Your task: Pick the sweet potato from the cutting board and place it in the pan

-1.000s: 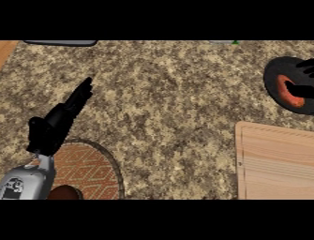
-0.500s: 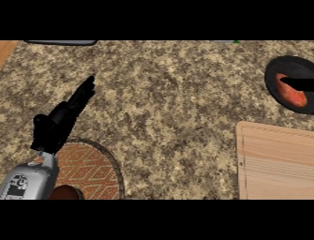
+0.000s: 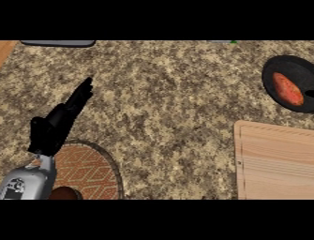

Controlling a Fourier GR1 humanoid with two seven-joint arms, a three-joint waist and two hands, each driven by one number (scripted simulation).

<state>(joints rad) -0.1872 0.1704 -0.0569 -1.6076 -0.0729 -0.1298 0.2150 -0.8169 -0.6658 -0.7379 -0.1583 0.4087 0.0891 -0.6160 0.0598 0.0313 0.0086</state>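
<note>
As the sweet potato [image 3: 288, 88] lies in the pan [image 3: 303, 68], the job looks done.
Left hand [image 3: 53, 128] rests, fingers straight, holding nothing; right hand almost out of view.

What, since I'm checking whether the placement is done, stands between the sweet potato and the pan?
Nothing visible does: the sweet potato lies inside the pan, past the far edge of the cutting board. The left robot hand is open at the other side of the counter, well apart from both.
</note>
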